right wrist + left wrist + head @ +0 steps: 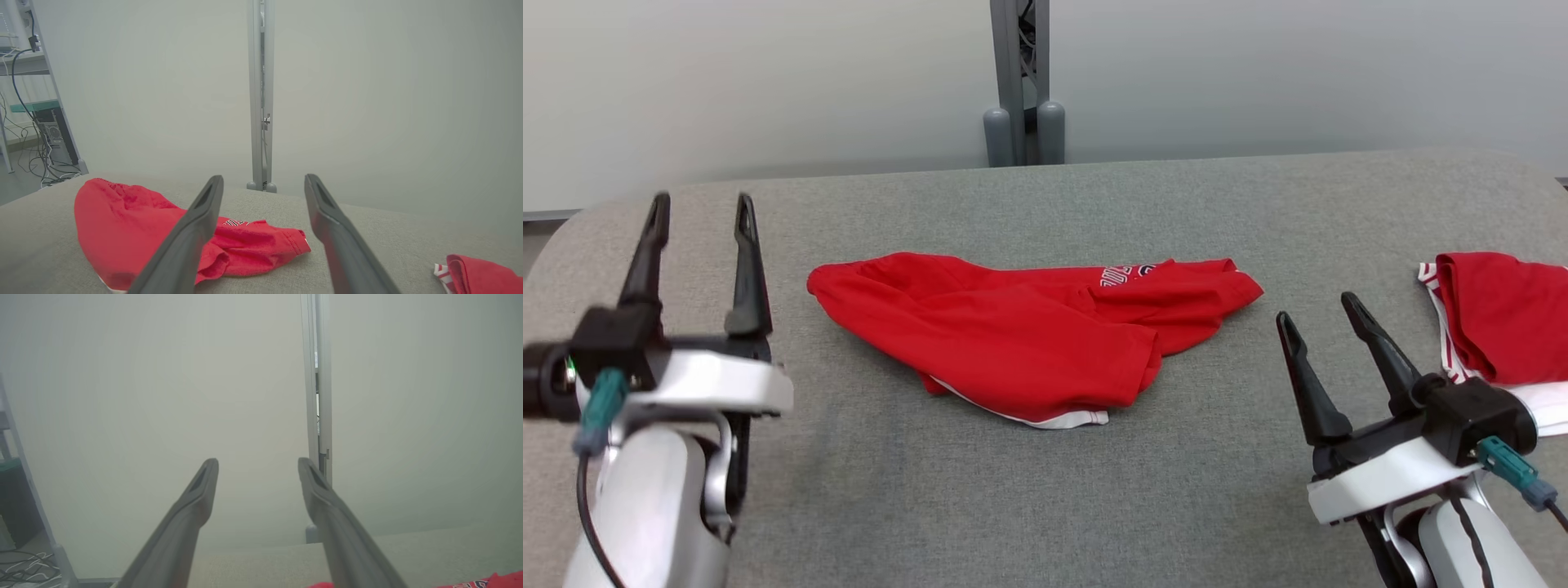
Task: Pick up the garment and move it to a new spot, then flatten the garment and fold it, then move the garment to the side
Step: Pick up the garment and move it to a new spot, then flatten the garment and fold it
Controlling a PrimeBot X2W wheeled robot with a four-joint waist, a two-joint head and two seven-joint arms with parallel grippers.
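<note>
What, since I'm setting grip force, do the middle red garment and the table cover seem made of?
Red garment: soft, thin knit fabric, matte, perhaps cotton or polyester jersey; it lies limp in creases, with white trim. Table cover: grey textile, matte, woven or felt-like by its flecked grain; the fibre cannot be told.

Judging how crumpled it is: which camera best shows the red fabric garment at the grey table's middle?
The head view: the red fabric garment lies whole, unobstructed on the grey table. The right wrist view shows it low, partly behind a dark finger; the left wrist view catches a red sliver at its bottom edge.
</note>
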